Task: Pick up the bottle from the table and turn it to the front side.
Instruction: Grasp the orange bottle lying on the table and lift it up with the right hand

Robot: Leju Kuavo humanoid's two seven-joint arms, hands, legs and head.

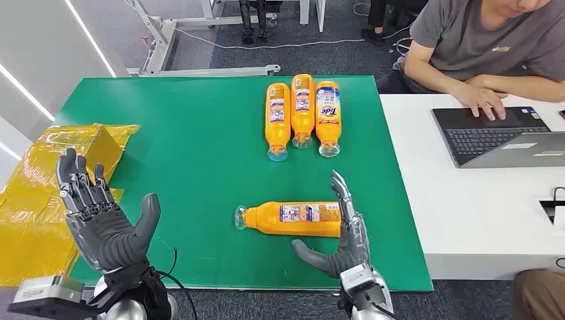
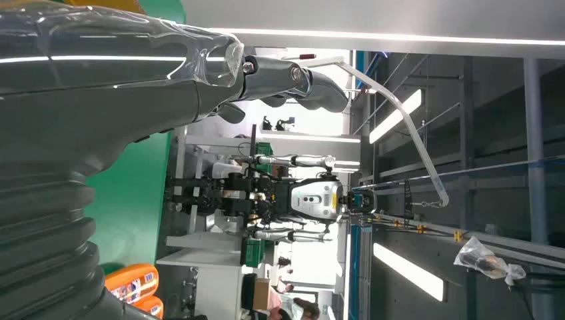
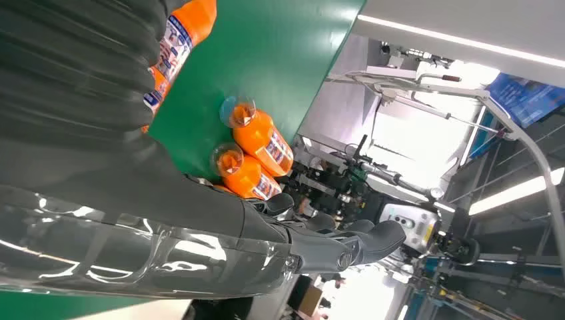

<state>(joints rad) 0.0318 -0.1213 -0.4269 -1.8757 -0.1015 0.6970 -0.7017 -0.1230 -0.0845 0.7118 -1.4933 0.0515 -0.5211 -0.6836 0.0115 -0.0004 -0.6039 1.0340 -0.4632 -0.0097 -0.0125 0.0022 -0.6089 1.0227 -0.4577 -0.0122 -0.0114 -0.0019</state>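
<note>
From the head view, the robot's left hand (image 1: 100, 213) was raised at seven o'clock over the near left corner of the green table mat (image 1: 193, 147), palm turned inward, fingers extended and thumb out, with nothing in it. At five o'clock the right hand (image 1: 340, 233) stood on edge, fingers straight and pointing away, thumb stretched toward the left; it was open and held nothing. The orange plastic detergent bottle with a clear cap (image 1: 290, 218) lay on its side on the mat just beyond that thumb, cap toward nine o'clock, its far end meeting the right hand's fingers (image 1: 343, 200), though whether they actually touched it could not be told from this angle. Yellow-wrapped packages (image 1: 46, 173) sat at nine o'clock, on the mat's left part. Farther out, toward twelve o'clock, three more orange bottles (image 1: 302, 113) lay side by side with caps toward the robot; two of them appeared in the right wrist view (image 3: 256, 150). At two o'clock a white table (image 1: 480, 207) carried an open dark laptop (image 1: 493, 137), where a seated person in a grey shirt (image 1: 480, 40) rested a hand.
</note>
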